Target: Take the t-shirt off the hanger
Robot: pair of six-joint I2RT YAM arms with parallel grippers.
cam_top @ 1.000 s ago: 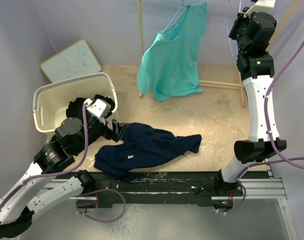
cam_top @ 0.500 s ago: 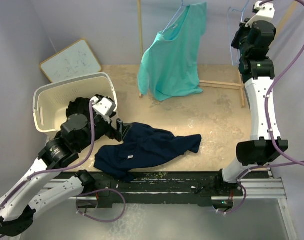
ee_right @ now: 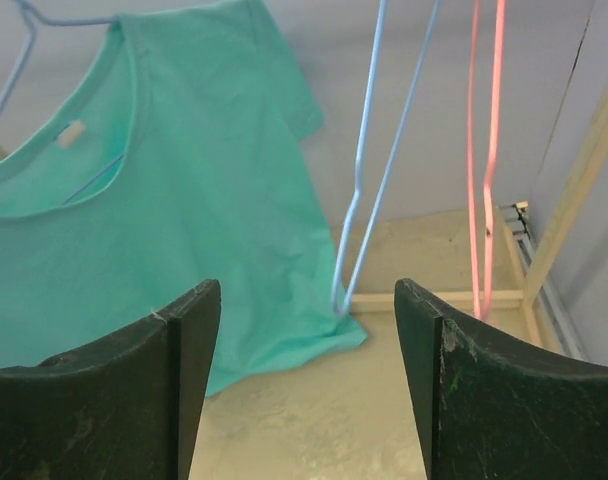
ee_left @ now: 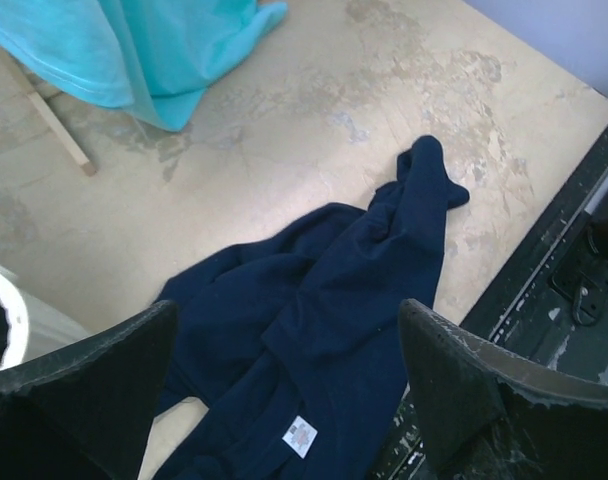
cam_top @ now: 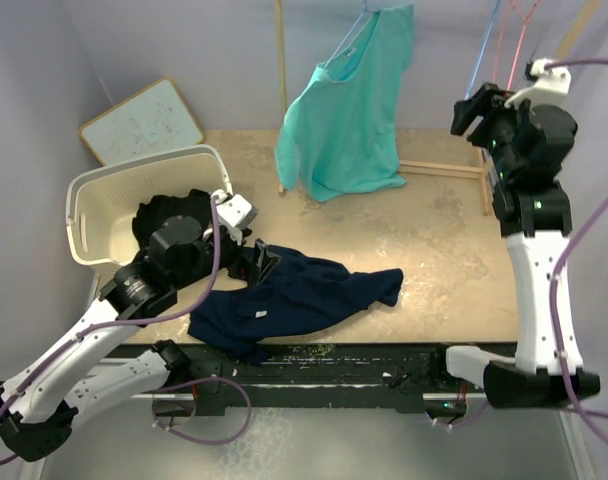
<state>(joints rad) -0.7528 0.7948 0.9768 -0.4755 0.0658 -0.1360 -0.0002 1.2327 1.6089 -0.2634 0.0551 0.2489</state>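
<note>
A teal t-shirt [cam_top: 346,115] hangs on a light-blue hanger [cam_top: 362,14] at the back centre; the right wrist view shows the same t-shirt [ee_right: 154,190] and its hanger [ee_right: 20,50]. To its right, an empty blue hanger [ee_right: 384,150] and a pink hanger [ee_right: 484,150] hang free. My right gripper [cam_top: 471,108] [ee_right: 306,300] is open, holds nothing and faces these hangers from a short way off. A navy t-shirt [cam_top: 304,295] [ee_left: 324,320] lies crumpled on the table. My left gripper [cam_top: 262,264] [ee_left: 289,320] hovers open well above its left end.
A white basket [cam_top: 89,195] with a dark garment [cam_top: 156,212] in it stands at the left. A small whiteboard [cam_top: 144,122] leans on the back-left wall. A wooden rack post [cam_top: 281,90] and its foot rail [cam_top: 439,168] sit behind the teal t-shirt.
My right gripper has opened, let go of the empty blue hanger and drawn back down and to the right. My left gripper has shifted right over the navy t-shirt.
</note>
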